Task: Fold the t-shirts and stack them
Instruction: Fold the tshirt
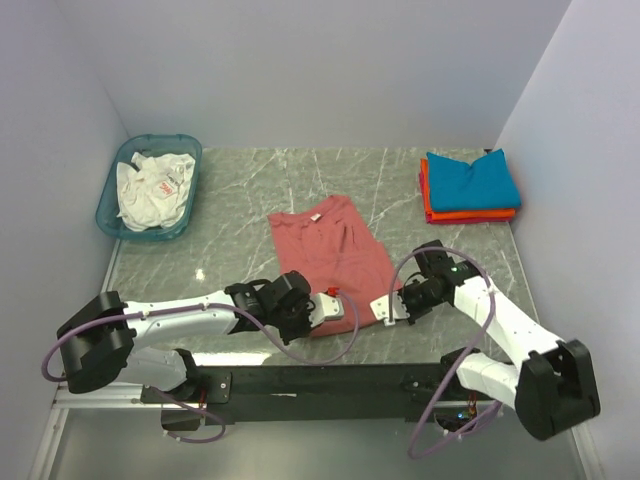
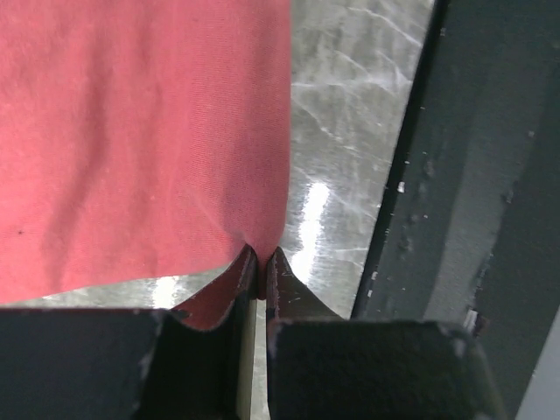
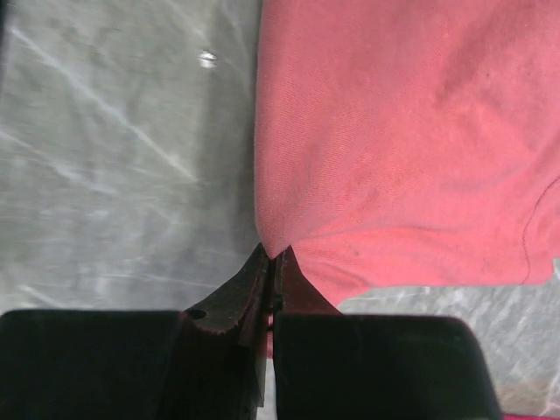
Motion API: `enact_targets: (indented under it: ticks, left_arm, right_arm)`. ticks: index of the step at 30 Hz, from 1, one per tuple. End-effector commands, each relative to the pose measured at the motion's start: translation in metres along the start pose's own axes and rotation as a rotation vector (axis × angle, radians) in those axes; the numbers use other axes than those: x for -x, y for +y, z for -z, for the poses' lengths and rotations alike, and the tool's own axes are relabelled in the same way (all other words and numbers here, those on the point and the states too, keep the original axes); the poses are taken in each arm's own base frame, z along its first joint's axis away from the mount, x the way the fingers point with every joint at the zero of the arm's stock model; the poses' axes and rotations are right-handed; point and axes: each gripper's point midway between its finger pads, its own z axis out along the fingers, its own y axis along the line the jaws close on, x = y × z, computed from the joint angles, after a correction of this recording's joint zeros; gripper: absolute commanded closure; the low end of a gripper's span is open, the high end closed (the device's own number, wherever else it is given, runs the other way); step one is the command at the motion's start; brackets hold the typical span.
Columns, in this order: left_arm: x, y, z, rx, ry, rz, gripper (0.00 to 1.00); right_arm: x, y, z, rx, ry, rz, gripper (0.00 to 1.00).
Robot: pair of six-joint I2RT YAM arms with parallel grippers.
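Observation:
The dusty-red t-shirt lies folded lengthways on the marble table, its neck label at the far end. My left gripper is shut on the shirt's near left corner; the left wrist view shows the cloth pinched between the fingertips. My right gripper is shut on the near right corner; in the right wrist view the cloth is pinched at the tips. A teal-blue folded shirt lies on an orange folded one at the far right.
A translucent teal basket holding crumpled white cloth stands at the far left. White walls close in the table on three sides. The black rail with the arm bases runs along the near edge.

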Motion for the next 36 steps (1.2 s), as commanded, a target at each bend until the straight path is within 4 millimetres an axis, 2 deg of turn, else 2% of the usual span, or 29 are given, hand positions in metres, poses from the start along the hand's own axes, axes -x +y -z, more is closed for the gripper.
enact_targets:
  ticks: [1,2,4,6,8,9,10,11,12,13,14,15,16,17,18,19,20,21,22,23,25,27,32,33,36]
  left_arm:
    - [0.019,-0.010,0.008,-0.055,-0.061,-0.018,0.99]
    - [0.019,-0.007,0.009,-0.044,-0.062,-0.030,1.00]
    - [0.016,0.000,0.009,-0.010,-0.055,-0.039,0.99]
    - [0.016,0.009,0.010,0.007,-0.061,-0.048,1.00]
    - [0.019,0.032,0.016,0.055,-0.080,-0.034,1.00]
    - [0.022,0.044,0.018,0.083,-0.096,-0.031,1.00]
    - [0.026,0.067,0.026,0.135,-0.115,0.000,0.99]
    - [0.029,0.081,0.031,0.165,-0.128,-0.006,1.00]
    - [0.033,0.094,0.036,0.198,-0.145,0.000,1.00]
    - [0.039,0.122,0.045,0.265,-0.177,0.029,1.00]
    - [0.042,0.137,0.051,0.300,-0.194,0.027,1.00]
    - [0.045,0.151,0.055,0.330,-0.208,0.036,1.00]
    - [0.048,0.176,0.062,0.374,-0.233,0.062,1.00]
    - [0.048,0.187,0.065,0.397,-0.237,0.070,1.00]
    - [0.045,0.198,0.062,0.412,-0.230,0.086,1.00]
    - [0.049,0.215,0.070,0.451,-0.251,0.093,1.00]
    - [0.049,0.224,0.071,0.469,-0.251,0.100,1.00]
    - [0.043,0.231,0.065,0.470,-0.232,0.114,1.00]
    - [0.044,0.242,0.069,0.490,-0.238,0.121,1.00]
    - [0.042,0.249,0.069,0.510,-0.231,0.128,1.00]
    - [0.037,0.263,0.066,0.520,-0.214,0.146,1.00]
    - [0.032,0.273,0.067,0.542,-0.204,0.164,0.99]
    - [0.031,0.289,0.079,0.613,-0.223,0.177,1.00]
    - [0.039,0.294,0.082,0.632,-0.250,0.163,1.00]
    - [0.042,0.302,0.086,0.662,-0.267,0.157,1.00]
  right_arm:
    - [0.007,0.006,0.005,-0.014,-0.018,-0.060,1.00]
    - [0.006,0.002,0.006,-0.023,-0.017,-0.067,1.00]
    - [0.009,-0.019,0.012,-0.069,-0.023,-0.087,1.00]
    - [0.012,-0.048,0.021,-0.100,-0.030,-0.100,1.00]
    - [0.014,-0.069,0.022,-0.106,-0.051,-0.151,1.00]
    - [0.018,-0.096,0.033,-0.155,-0.056,-0.142,1.00]
    - [0.018,-0.108,0.035,-0.167,-0.059,-0.171,1.00]
    - [0.018,-0.131,0.038,-0.180,-0.064,-0.180,1.00]
    - [0.017,-0.144,0.039,-0.194,-0.065,-0.198,1.00]
    - [0.011,-0.155,0.030,-0.181,-0.068,-0.250,1.00]
    - [0.014,-0.180,0.039,-0.226,-0.074,-0.249,1.00]
    - [0.013,-0.193,0.039,-0.241,-0.079,-0.268,1.00]
    - [0.012,-0.206,0.038,-0.264,-0.092,-0.313,1.00]
    - [0.010,-0.226,0.035,-0.277,-0.100,-0.332,1.00]
    - [0.008,-0.237,0.034,-0.292,-0.106,-0.357,1.00]
    - [0.001,-0.248,0.023,-0.294,-0.114,-0.417,1.00]
    - [0.003,-0.264,0.027,-0.322,-0.121,-0.421,1.00]
    - [-0.002,-0.272,0.024,-0.338,-0.117,-0.442,1.00]
    - [-0.008,-0.280,0.013,-0.340,-0.119,-0.483,1.00]
    - [-0.008,-0.292,0.015,-0.364,-0.120,-0.484,1.00]
    - [-0.020,-0.302,0.004,-0.379,-0.103,-0.529,1.00]
    - [-0.023,-0.312,0.003,-0.401,-0.104,-0.556,1.00]
    - [-0.033,-0.335,0.001,-0.515,-0.093,-0.593,1.00]
    - [-0.033,-0.337,0.001,-0.527,-0.099,-0.612,1.00]
    - [-0.036,-0.347,0.001,-0.581,-0.100,-0.646,1.00]
